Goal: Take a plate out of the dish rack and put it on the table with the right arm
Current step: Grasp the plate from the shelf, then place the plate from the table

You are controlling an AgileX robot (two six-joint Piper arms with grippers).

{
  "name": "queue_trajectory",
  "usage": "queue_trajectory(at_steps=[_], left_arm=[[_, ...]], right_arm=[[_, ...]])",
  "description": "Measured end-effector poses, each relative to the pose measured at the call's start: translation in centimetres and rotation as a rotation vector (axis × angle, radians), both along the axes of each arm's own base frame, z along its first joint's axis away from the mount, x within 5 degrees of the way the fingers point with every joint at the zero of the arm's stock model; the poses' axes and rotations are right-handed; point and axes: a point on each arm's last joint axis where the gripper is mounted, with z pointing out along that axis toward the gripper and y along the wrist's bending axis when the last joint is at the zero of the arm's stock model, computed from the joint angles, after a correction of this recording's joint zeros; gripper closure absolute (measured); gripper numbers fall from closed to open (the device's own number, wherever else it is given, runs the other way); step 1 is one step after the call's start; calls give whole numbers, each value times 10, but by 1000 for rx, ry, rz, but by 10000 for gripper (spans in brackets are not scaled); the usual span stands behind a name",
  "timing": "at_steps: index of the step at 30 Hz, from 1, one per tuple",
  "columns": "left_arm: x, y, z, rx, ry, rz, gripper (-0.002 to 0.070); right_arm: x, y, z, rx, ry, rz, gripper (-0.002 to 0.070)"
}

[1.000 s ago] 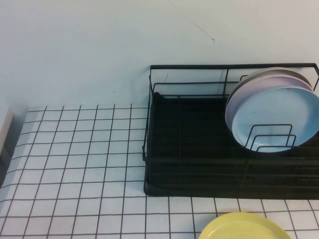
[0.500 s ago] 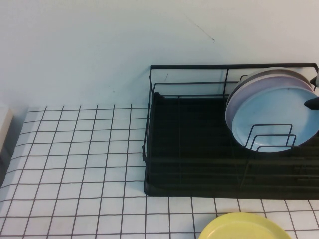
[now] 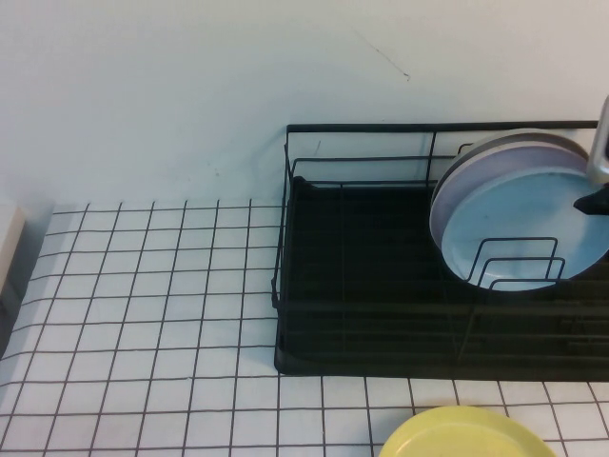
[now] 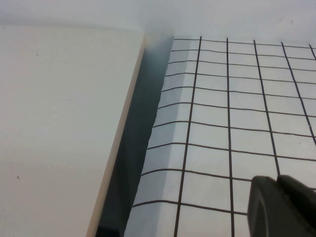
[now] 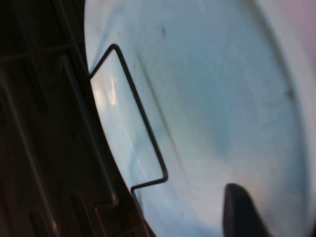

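Left jaws (image 4: 281,207): parked low over the gridded desk (image 3: 143,305) at its 9 o'clock edge, beside a cream block (image 4: 59,128); only a dark tip shows, so I cannot tell whether they are open or closed.

Dish rack (image 3: 362,286): black wire, long side running 9 to 3 o'clock, on the desk's 3 o'clock half.

Blue plate (image 3: 519,224): on edge at the rack's 3 o'clock end, leaning back on a pink plate (image 3: 514,148), face toward 6 o'clock, held behind a wire loop (image 3: 514,262). Being round, it has no long axis; its disc stands near upright.

Right jaws (image 3: 595,200): at the blue plate's 3 o'clock rim, holding nothing; whether open or closed I cannot tell.

Yellow plate (image 3: 466,433): flat on the desk at 6 o'clock.

Handling, as I judge it: straddle the blue rim alone, leave the pink one, lift straight up clear of the loop.
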Motion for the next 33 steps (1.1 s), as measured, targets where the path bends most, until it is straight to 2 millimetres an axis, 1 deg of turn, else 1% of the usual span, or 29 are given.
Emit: queue_trajectory(at_steps=[3,4,5,7,11,14,16,19,22,24,26,27,29,33], left_arm=[[0,0,0,0,0,0,678],[0,0,0,0,0,0,678],[0,0,0,0,0,0,678],[0,0,0,0,0,0,678],[0,0,0,0,0,0,678],[0,0,0,0,0,0,678],[0,0,0,0,0,0,678],[0,0,0,0,0,0,678],[0,0,0,0,0,0,678],[0,0,0,0,0,0,678],[0,0,0,0,0,0,678],[0,0,0,0,0,0,678],[0,0,0,0,0,0,678],[0,0,0,0,0,0,678]], right_arm=[[2,0,6,22,-1,-25,533],[3,0,8,28,-5,-34,577],[4,0,13,35,-16,-44,595],[3,0,28,42,-40,-54,595],[-13,-2,63,9,-70,-71,595],[-34,-5,97,-6,-103,-132,596],[-56,-5,119,27,-79,-187,633],[-90,-2,148,130,-21,-292,640],[-126,3,162,215,114,-371,643],[-142,6,163,263,198,-412,643],[-151,10,155,317,265,-433,643],[-155,13,147,351,312,-433,643],[-161,20,123,416,422,-424,643],[-175,33,66,521,639,-354,643]])
